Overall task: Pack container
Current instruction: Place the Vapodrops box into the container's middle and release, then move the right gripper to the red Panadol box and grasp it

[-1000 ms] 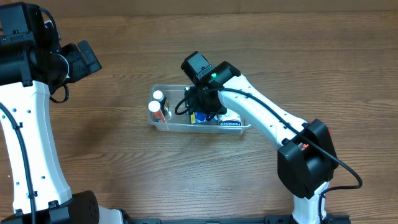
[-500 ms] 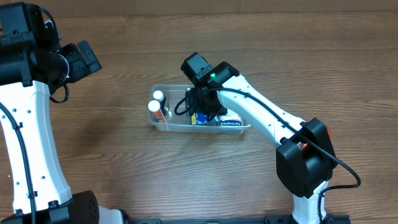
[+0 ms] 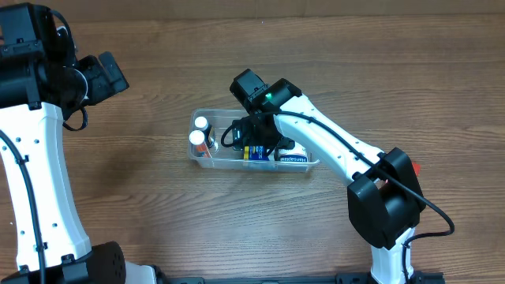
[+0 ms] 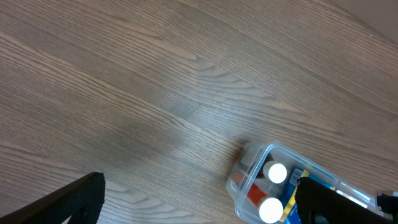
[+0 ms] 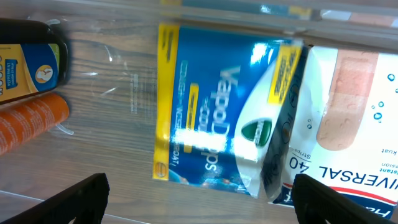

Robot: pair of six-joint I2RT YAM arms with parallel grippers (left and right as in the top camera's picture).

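The clear plastic container (image 3: 203, 158) sits mid-table. It holds two white-capped bottles (image 3: 197, 137), a blue VapoDrops packet (image 5: 214, 118) and a white plaster box (image 5: 348, 118). In the right wrist view an orange bottle (image 5: 31, 118) and a dark bottle (image 5: 28, 59) lie at the left. My right gripper (image 5: 199, 205) is open and empty, just above the blue packet inside the container. My left gripper (image 4: 196, 205) is open and empty, raised over bare table left of the container (image 4: 249, 171).
Brown wooden table (image 3: 118, 205) all round the container. The left arm's white links (image 3: 35, 173) stand along the left edge; the right arm's base (image 3: 387, 213) is at the front right.
My right gripper has shifted slightly toward the front of the container, and the blue packet now stands upright and free below it.
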